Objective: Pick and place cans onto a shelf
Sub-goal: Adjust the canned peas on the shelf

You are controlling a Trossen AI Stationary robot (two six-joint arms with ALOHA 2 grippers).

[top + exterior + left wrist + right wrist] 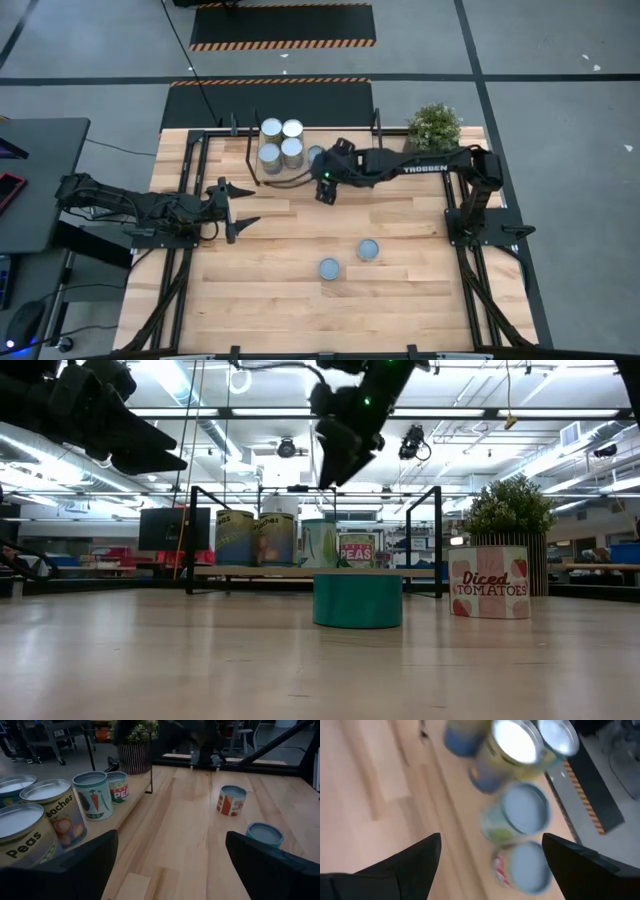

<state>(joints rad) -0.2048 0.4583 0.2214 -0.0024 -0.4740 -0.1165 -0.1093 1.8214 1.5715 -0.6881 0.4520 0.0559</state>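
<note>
Several cans stand upright on the shelf at the table's far side. They also show in the low view and in the left wrist view. Two cans stand on the tabletop: a teal one and a diced-tomatoes one. My right gripper hangs open and empty above the shelf's right end, and its wrist view looks down on the shelf cans between its fingers. My left gripper is open and empty, raised over the table left of the shelf's front.
A potted green plant stands at the table's far right, beside the shelf. The shelf's thin black uprights rise around the cans. Black frame rails run along the table's left and right sides.
</note>
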